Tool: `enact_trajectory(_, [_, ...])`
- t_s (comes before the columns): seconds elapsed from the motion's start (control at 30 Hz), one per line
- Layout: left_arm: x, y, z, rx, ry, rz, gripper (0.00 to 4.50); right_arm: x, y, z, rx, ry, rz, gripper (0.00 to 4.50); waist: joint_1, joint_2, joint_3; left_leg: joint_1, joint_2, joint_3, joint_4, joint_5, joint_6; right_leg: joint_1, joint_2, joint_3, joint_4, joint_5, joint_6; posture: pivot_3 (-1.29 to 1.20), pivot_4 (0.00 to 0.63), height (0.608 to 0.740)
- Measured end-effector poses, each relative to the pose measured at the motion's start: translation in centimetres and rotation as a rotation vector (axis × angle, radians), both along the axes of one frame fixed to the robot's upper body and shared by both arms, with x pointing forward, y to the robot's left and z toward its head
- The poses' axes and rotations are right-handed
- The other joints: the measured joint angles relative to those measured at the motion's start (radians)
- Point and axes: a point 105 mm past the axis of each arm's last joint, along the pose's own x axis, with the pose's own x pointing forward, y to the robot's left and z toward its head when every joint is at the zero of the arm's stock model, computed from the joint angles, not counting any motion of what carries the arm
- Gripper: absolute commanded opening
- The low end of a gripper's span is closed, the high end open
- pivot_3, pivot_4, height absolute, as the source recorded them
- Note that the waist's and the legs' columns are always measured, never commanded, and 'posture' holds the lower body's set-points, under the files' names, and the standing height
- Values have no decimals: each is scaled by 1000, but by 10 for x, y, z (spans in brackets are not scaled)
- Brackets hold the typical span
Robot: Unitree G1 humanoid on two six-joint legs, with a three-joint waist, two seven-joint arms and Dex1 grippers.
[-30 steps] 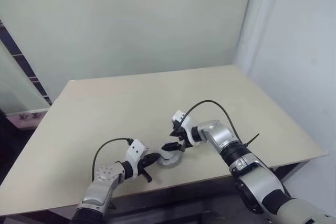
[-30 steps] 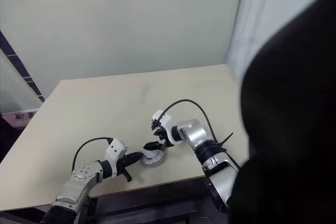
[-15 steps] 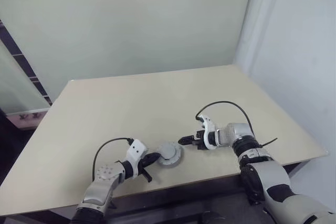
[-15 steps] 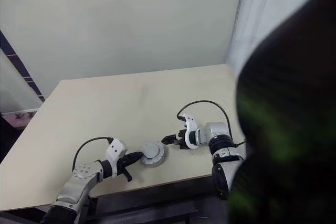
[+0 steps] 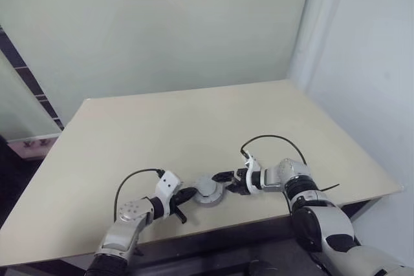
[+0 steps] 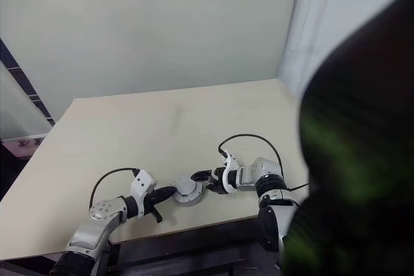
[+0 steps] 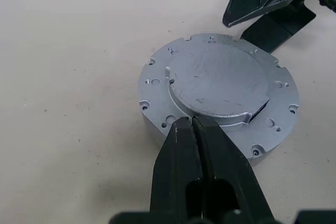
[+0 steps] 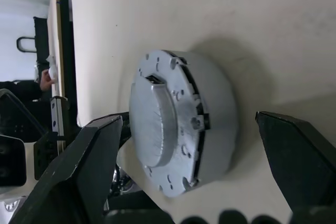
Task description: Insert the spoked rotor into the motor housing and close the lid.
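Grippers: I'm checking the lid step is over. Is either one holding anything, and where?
Nothing is held. The left gripper is shut at the lid's edge; the right gripper is open around the motor housing.

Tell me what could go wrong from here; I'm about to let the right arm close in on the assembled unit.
The lid sits on the motor housing, near the table edge. If the open right gripper pushes unevenly against the shut left gripper, the unit might slide, or the lid might shift.

Pale wood bench (image 5: 162, 127), matte top, stands close to a plain greenish-white back wall (image 5: 162, 24). White wall (image 5: 369, 63) on the right meets it at a corner just past the bench's far right end. Left side: frosted pane (image 5: 19, 111) with a dark diagonal frame strip (image 5: 26, 75). Light soft, even.
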Motion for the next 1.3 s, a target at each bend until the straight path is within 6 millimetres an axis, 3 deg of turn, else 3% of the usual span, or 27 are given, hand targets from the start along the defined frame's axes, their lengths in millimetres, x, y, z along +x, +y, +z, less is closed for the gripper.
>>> enact_trajectory(0.27, [0, 1, 0, 0, 1, 4, 0, -4, 10, -1, 30, 19, -16, 4441, -3, 0, 0, 0, 0, 0, 0, 0, 0, 0, 0, 0, 0, 0, 0, 0, 0, 740])
enact_trajectory(0.37, [0, 1, 0, 0, 0, 4, 0, -4, 9, -2, 27, 30, -25, 3836, -3, 0, 0, 0, 1, 0, -1, 0, 0, 0, 0, 0, 0, 0, 0, 0, 0, 740])
enact_trajectory(0.53, [0, 4, 0, 7, 1, 14, 0, -5, 4, -4, 45, 60, -50, 2198, -5, 0, 0, 0, 1, 0, -3, 0, 0, -1, 1, 0, -3, 0, 0, 0, 0, 740])
enact_trajectory(0.67, [1, 7, -2, 13, 10, 25, 0, -4, 3, 0, 82, 66, -62, 1287, -6, 1, 0, 0, 1, 0, -6, 0, 0, 0, 1, 0, -6, 0, 1, 0, 0, 740])
enact_trajectory(1.03, [2, 9, -2, -19, 37, 90, 0, -6, 2, 0, 95, 69, -62, 1245, -10, 2, 0, 0, 2, 0, -9, 0, 0, 0, 1, 0, -11, 1, 1, 0, 0, 740])
enact_trajectory(1.13, [2, 11, 0, -15, 64, 104, 604, -7, 3, 0, 93, 68, -58, 1245, -11, 2, 0, 0, 2, 0, -9, 0, 0, 0, 2, 0, -11, 1, 1, 0, 0, 740])
enact_trajectory(1.3, [2, 20, 1, -46, 119, 156, 2339, -7, 3, 1, 93, 66, -58, 1245, -11, 2, 0, 0, 2, 0, -11, 0, 0, 0, 2, 0, -11, 1, 1, 0, 0, 740])
